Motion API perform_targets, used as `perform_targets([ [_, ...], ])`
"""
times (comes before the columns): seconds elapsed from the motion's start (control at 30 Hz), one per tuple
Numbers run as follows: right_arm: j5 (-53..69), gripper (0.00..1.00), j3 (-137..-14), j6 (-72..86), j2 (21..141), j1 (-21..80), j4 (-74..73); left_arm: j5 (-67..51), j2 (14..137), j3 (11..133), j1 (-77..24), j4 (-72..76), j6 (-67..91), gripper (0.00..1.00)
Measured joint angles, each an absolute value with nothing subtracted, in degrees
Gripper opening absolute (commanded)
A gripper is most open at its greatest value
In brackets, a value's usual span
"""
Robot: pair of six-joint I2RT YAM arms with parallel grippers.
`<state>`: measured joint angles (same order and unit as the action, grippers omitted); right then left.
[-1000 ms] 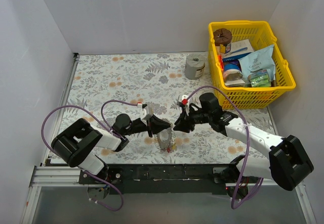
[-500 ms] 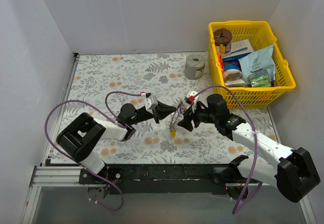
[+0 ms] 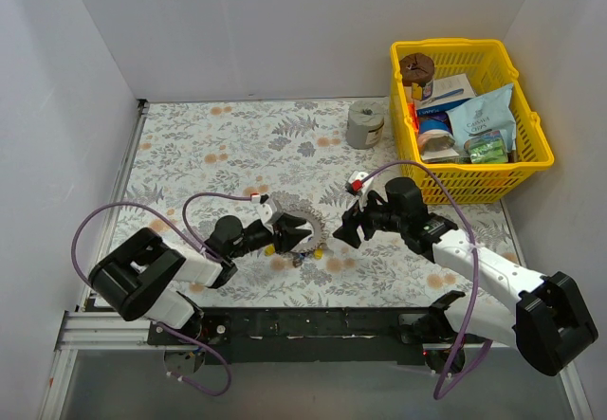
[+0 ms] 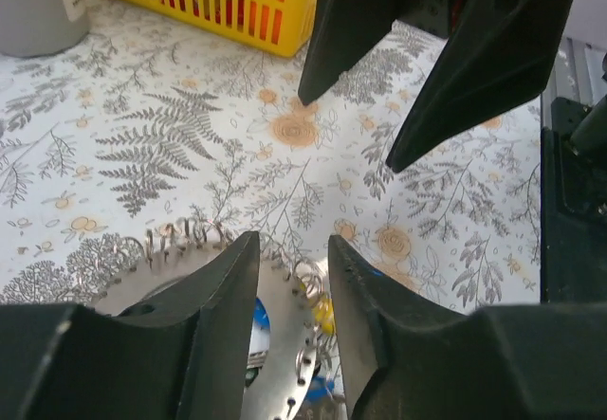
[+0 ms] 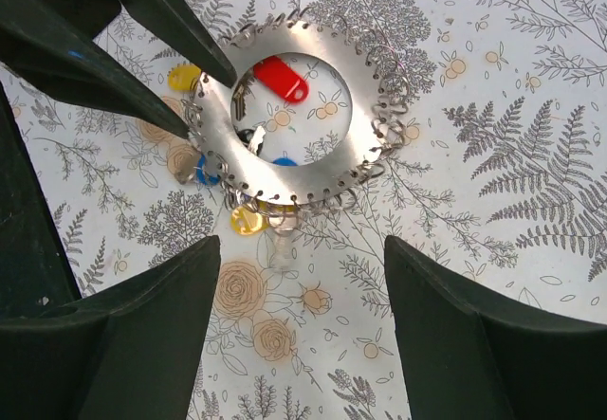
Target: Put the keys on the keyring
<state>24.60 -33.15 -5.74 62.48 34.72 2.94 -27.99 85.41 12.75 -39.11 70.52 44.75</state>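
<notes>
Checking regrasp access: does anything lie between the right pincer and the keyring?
Something small does. The right pincer hangs open just short of the keyring, which lies flat on the tablecloth. Only a yellow key at its near rim lies in between. The left pincer is at the ring's opposite edge.

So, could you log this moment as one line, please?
keyring lying flat, keys at its edge | left gripper open at rim | right gripper open, apart

White walls (image 3: pixel 285 22) on three sides; floral tablecloth (image 3: pixel 218 145); aluminium rail (image 3: pixel 81 330) at near edge.
</notes>
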Motion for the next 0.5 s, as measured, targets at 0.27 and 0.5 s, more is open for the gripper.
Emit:
perform_targets([
  [0.27, 24.6, 0.82, -33.15, -4.95, 63.09, 34.61, 2.98, -25.21, 79.24, 12.82, -39.11, 65.78, 42.41, 0.87],
  [0.5, 24.56, 0.89, -33.15, -4.62, 62.92, 34.61, 3.01, -22.63, 77.8, 13.87, -39.11, 62.85, 43.24, 0.98],
])
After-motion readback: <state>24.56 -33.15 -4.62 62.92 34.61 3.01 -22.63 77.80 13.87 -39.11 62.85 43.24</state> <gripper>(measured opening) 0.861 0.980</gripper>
